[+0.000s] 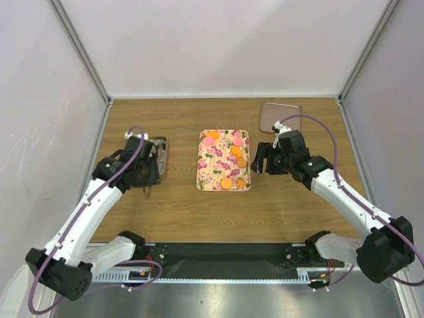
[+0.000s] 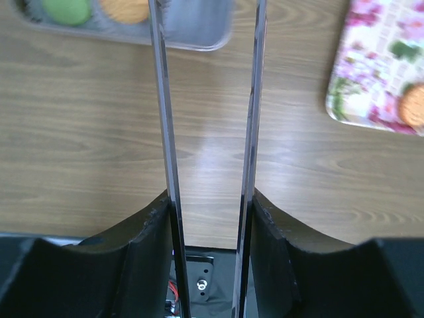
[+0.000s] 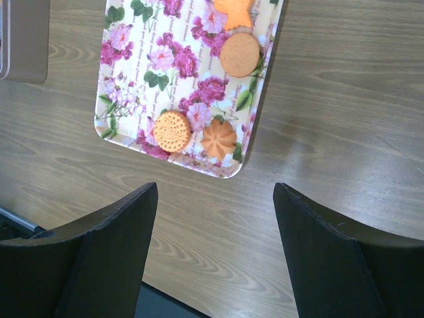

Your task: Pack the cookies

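Mostly unpacked as yet. Counted five orange and two pink cookies from top view, all lying flat on tray at centre of worktop. Found two more in box via left wrist view: green cookie and orange cookie, side by side at frame top, blurred. Box placed left of tray, apart from it.

Right hand: spread wide, empty, hanging over bare worktop just off tray's right edge, nearest the corner with two patterned orange cookies.

Left hand: thin fingers parallel with a moderate gap, nothing between, at near side of box.

Judged step: reach with left hand onto tray for next pick. Packing barely begun.

Possible failures from here:
- Striking tray rim by lowering before moving inward over tray; likely to tip or slide the tray and scatter cookies.
- Skating off a flat, thin cookie, with no height to pinch; likely to push it across glossy print into a neighbour rather than lift it.
- Cracking a cookie by closing too hard or pressing down on it.
- Catching two at once at the near corner, given the close spacing there.
- Knocking box or its contents with left fingers, given long thin blades so close to its rim.
- Colliding both hands over tray if sent in together.
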